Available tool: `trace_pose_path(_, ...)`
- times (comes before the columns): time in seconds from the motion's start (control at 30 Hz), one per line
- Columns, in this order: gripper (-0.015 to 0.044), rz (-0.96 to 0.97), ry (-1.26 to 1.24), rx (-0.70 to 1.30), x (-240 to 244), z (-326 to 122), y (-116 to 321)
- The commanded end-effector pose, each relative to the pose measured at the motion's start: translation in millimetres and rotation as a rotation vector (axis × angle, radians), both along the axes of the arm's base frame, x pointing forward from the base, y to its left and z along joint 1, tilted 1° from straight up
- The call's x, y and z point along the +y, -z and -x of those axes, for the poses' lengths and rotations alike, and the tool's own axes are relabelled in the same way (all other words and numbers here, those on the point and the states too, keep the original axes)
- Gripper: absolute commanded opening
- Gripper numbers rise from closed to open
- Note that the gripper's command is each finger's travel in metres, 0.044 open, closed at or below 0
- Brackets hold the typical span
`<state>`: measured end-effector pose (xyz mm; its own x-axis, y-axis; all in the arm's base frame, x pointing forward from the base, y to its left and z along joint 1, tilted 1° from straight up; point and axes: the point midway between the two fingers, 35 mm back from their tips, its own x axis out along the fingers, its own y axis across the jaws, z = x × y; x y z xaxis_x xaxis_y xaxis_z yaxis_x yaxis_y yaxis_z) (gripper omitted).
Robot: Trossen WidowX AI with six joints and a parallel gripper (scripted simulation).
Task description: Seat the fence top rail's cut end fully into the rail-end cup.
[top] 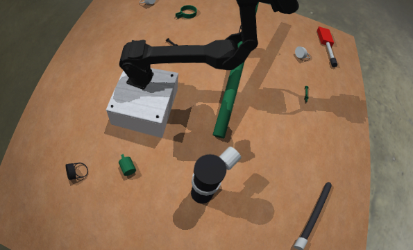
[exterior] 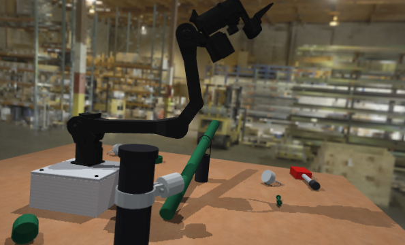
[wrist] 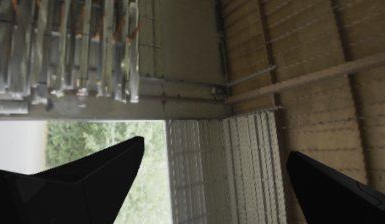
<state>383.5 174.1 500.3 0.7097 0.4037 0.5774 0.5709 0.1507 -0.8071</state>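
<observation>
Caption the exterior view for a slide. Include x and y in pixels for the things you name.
Green top rail (top: pixel 231 88) (exterior: pixel 192 162) threaded through the loop cap (exterior: pixel 202 168), its near end outside the silver rail-end cup (top: pixel 230 157) (exterior: pixel 172 184).

The robot's slender arm is matte black, with rounded joints and a tool (wrist: pixel 216 151) with tapered fingers.

Red brush (top: pixel 325 35) (exterior: pixel 300 172) — beside white cap (top: pixel 300 53) (exterior: pixel 268 177).

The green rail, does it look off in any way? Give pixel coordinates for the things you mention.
Yes. The rail (top: pixel 231 94) (exterior: pixel 192 163) slants down through the loop cap (exterior: pixel 202 168), its near end low by the table and outside the white cup (top: pixel 230 157) (exterior: pixel 172 184). It should end inside that cup.
</observation>
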Motion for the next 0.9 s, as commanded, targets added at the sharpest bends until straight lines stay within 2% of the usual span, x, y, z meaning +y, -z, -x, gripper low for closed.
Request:
trace_pose_path(0.0, 0.0426, -0.001, -0.003, -0.007, 1.3, 2.2, -1.6)
trace_pose_path(0.03, 0.0440, -0.003, -0.013, -0.027, 5.2, 8.9, -6.2)
trace_pose_path(0.3, 0.0440, -0.087, -0.152, -0.332, 40.2, 122.1, -70.9)
trace_pose_path(0.4, 0.0440, -0.143, -0.110, -0.392, 31.3, 152.0, -85.7)
trace_pose_path(0.63, 0.0440, -0.349, -0.205, -0.625, 2.7, 260.3, -125.7)
trace_pose_path(0.87, 0.0440, -0.516, -0.190, -0.731, -53.1, 317.0, -142.4)
